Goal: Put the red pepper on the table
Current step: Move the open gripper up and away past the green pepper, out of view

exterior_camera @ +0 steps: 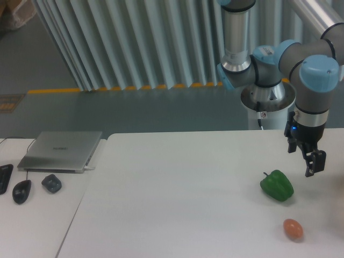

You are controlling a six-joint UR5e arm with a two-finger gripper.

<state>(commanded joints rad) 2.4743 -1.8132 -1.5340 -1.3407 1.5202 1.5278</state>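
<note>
The white desk with rounded corners fills the foreground; behind it run a grey floor with a yellow stripe and pale ribbed wall panels. Taking the green pepper as landmark: one orange egg-shaped thing lies near it, toward the front edge, and the gripper hangs just right of it and above, holding nothing, its spread not discernible. The red pepper is not visible. Far left, a second desk carries one laptop and two mice.

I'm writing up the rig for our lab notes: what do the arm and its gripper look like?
The arm has silver-grey tube links with light blue joint caps. The gripper is black with a small blue light on its body and two dark fingers. A thin cable hangs near the base.
</note>
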